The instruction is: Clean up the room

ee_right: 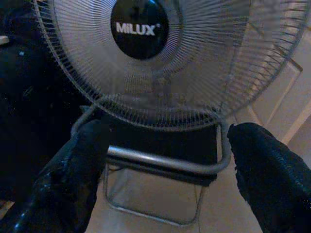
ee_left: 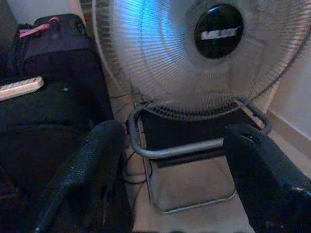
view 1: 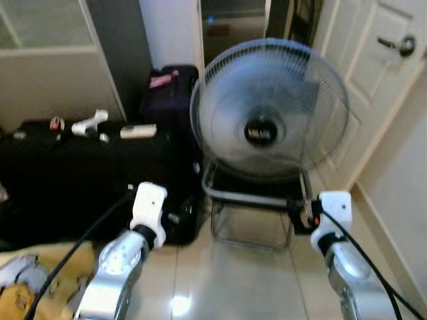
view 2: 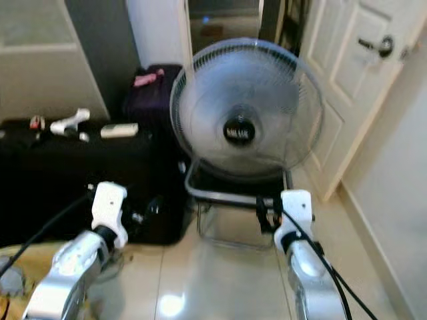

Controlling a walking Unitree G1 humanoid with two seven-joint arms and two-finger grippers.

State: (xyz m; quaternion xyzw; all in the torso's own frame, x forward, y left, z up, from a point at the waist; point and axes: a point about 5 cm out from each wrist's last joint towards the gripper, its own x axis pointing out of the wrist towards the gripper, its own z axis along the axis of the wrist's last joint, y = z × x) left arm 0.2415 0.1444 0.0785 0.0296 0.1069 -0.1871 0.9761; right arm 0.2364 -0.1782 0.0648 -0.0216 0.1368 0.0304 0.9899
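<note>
Squared up to the fan (view 1: 270, 107) on the tiled floor (view 1: 233, 280), just beside the black suitcase (view 1: 80, 180) and before the white door (view 1: 373, 80), with both arms raised toward it and both empty: left gripper (ee_left: 170, 170) spread wide, right gripper (ee_right: 165, 170) spread wide too. Looks like an approach to the fan's metal stand (ee_right: 160, 162), though whether for lifting or just after setting down can't be told; any grasp calls for closing on that bar (ee_left: 184, 148), not the cage. Round wire cage, black hub, tilted back on its low frame.
</note>
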